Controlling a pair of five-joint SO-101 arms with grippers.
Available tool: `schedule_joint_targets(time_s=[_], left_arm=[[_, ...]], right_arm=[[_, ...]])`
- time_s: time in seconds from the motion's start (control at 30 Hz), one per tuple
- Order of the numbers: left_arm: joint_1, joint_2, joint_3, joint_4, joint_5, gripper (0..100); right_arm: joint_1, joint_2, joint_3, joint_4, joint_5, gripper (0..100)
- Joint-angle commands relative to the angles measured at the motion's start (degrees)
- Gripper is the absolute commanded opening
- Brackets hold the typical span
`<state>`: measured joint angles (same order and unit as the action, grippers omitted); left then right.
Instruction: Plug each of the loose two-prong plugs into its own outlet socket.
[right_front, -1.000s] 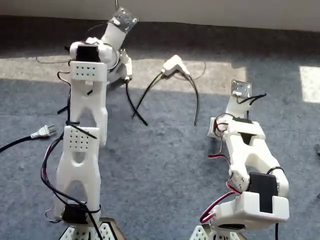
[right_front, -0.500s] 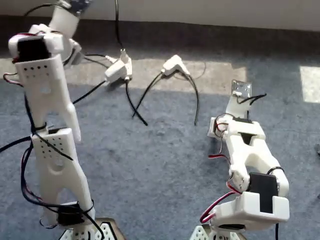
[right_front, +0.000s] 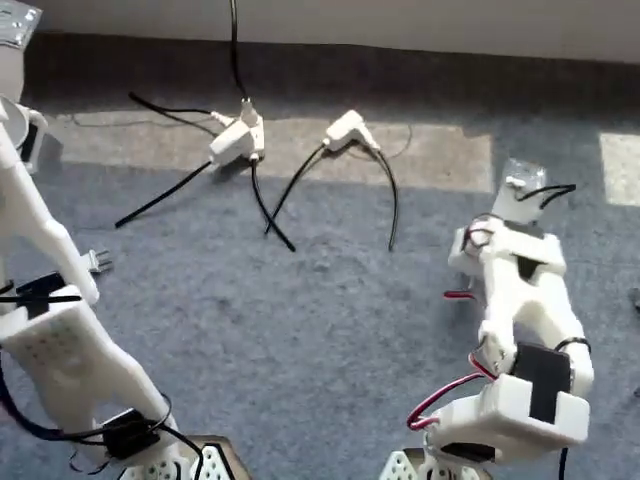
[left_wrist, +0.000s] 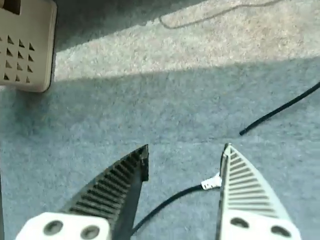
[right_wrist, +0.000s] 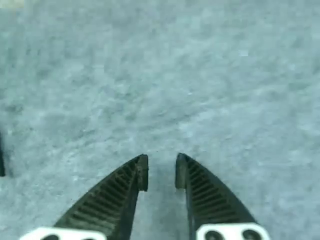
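Left wrist view: my left pincer (left_wrist: 186, 150) is partly open, with the small white plug (left_wrist: 212, 184) on the carpet (left_wrist: 150, 100) between its jaws. I think it's light and hard, so I'd grab its body, not the floppy cord (left_wrist: 165, 206).

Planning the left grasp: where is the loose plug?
The plug lies on the carpet at the high view's left, beside the left arm; the left wrist view shows it between the open fingers, near the white one.
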<state>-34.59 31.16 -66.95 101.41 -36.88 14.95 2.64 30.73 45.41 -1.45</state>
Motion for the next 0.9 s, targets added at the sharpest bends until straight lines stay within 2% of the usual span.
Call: schedule_joint_targets(time_s=[0.0,0.2,0.33,0.4,0.53,0.73,0.87], left_arm=[[-1.01,-18.51,23.52,0.35,0.00,23],[1.36,-36.79,53.67,0.26,-0.09,23],[4.53,-42.51,70.11,-0.26,-0.09,23],[5.23,-44.44,76.18,-3.52,1.49,23],[5.23,-47.25,84.44,-12.40,8.35,23],[6.11,-49.63,94.11,-17.32,9.05,23],[6.20,-50.33,98.07,-20.04,9.05,23]], right_arm=[[7.69,1.27,-16.57,13.41,3.69,20.0],[20.09,12.00,-49.19,30.20,13.63,20.7],[27.30,23.43,-72.48,38.99,20.92,20.7],[30.37,30.02,-83.21,41.01,24.26,20.7],[35.47,42.95,-100.00,41.27,31.03,20.7],[41.54,58.24,-116.00,36.18,37.19,20.7],[43.91,64.22,-118.02,31.69,39.30,20.7]])
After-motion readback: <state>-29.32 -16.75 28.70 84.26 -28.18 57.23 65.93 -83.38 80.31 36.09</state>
